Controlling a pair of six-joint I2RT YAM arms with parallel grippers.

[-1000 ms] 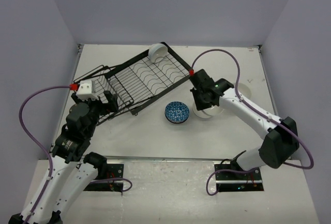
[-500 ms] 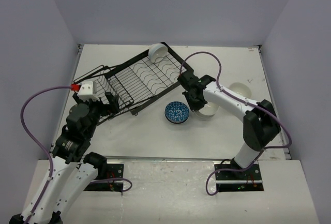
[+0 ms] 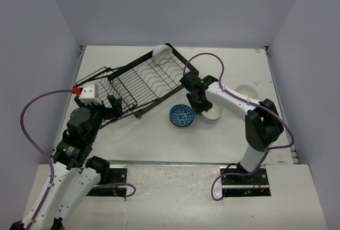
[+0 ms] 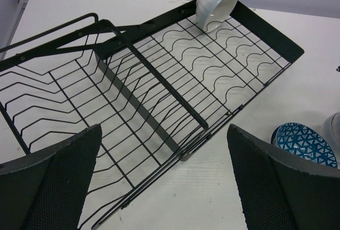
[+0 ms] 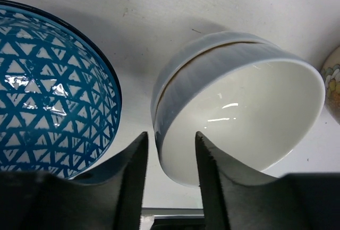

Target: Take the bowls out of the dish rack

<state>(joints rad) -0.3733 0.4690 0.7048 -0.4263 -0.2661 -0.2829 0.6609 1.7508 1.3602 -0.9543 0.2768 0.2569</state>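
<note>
Straddling near rim of white bowl [image 5: 239,113], right gripper [image 5: 169,171] has fingers narrowly apart; pinching or free, cannot tell. White bowl sits stacked on another on table [image 3: 138,134], just beside blue patterned bowl [image 5: 48,92], off rack. Left gripper [image 4: 164,134] spread wide, empty, above near-left end of dish rack [image 4: 159,97]. Only bowl seen in rack, racked bowl [image 3: 162,53], lies on side at far corner, far-left of right gripper. Rack's long axis runs diagonally, near-left to far-right. Right arm judged nearer.
</note>
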